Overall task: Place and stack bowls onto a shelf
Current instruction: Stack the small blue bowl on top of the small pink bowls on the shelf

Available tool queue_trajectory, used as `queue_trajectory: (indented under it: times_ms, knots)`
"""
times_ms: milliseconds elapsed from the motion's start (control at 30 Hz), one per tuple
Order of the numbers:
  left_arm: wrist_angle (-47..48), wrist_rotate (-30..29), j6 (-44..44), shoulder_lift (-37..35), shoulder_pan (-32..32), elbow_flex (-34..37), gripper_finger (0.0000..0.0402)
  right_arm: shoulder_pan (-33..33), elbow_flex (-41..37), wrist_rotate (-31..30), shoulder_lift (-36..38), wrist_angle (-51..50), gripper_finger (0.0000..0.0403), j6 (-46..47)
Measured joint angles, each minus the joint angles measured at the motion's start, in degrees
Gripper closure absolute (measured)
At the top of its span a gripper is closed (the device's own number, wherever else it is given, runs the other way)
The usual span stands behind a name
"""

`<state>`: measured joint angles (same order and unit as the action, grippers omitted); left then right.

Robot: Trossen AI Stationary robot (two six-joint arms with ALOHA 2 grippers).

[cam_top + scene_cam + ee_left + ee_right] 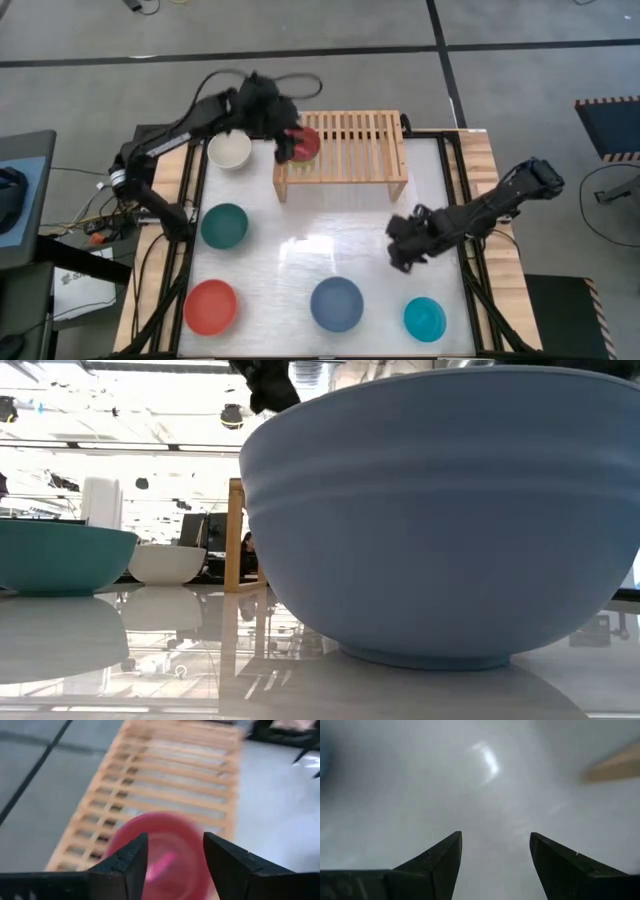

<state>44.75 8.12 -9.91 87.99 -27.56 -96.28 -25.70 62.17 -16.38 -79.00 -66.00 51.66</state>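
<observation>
The magenta bowl sits on the left end of the pale slatted shelf, and a lime green rim shows under it. My left gripper hovers open right over this bowl; in the left wrist view the magenta bowl shows between and past the two fingers. My right gripper is open low over bare table, right of centre. White, dark teal, red, slate blue and cyan bowls stand on the table. No yellow bowl is in view. My left gripper is open above the magenta bowl's rim, fingers pointing down at it. The bowl is wider than the gap between the fingers. I cannot tell whether a finger touches the bowl.
The shelf's middle and right slats are bare. The slate blue bowl fills the low view, with the teal bowl, white bowl and a shelf leg behind it. Open table lies between the shelf and the near row of bowls.
</observation>
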Motion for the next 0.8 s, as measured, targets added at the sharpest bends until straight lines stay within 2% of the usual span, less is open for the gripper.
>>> queue_trajectory:
  times_ms: [100,233,433,667,800]
  knots:
    - [-7.3,-1.0,1.9,-5.6,5.3,9.7,0.0242,-5.3,-2.7,5.8,0.0,3.5,0.0144,0.3]
    - [-19.9,-6.0,5.8,-14.1,14.4,24.7,0.0251,-13.8,-6.3,11.6,0.0,9.9,0.0144,4.8]
    - [-34.1,-17.2,9.5,-22.6,25.8,40.9,0.0253,-23.8,-9.1,12.3,0.0,17.1,0.0149,13.5]
    - [-34.3,-27.8,12.5,-24.7,31.8,46.5,0.0253,-26.9,-12.2,11.7,-1.0,19.5,0.0174,20.4]
    - [-33.8,-30.0,12.8,-24.7,33.0,47.0,0.0253,-25.8,-14.5,12.0,-2.7,21.3,0.0195,21.2]
